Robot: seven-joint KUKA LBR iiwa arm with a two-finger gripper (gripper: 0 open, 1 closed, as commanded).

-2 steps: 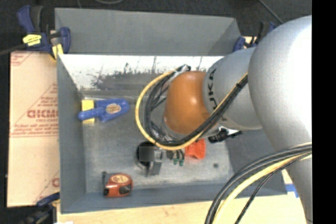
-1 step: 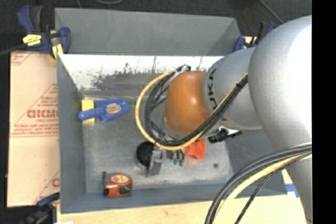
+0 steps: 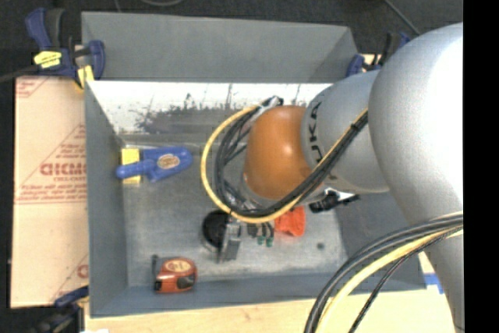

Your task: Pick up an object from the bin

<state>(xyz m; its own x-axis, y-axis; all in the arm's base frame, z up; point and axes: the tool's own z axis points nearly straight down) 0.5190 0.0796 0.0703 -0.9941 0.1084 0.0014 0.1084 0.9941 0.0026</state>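
Note:
My gripper hangs low over the front middle of the bin, mostly hidden under the arm's orange cover. A black round thing lies right against its left side. Just to its right lies a small orange thing, partly hidden by the arm, with small green bits beside it. An orange and black tape measure lies on the bin floor at the front, left of and below the gripper.
A blue clamp with yellow tips lies at the left of the bin, well away from the gripper. The arm and its looping cables cover the bin's right half.

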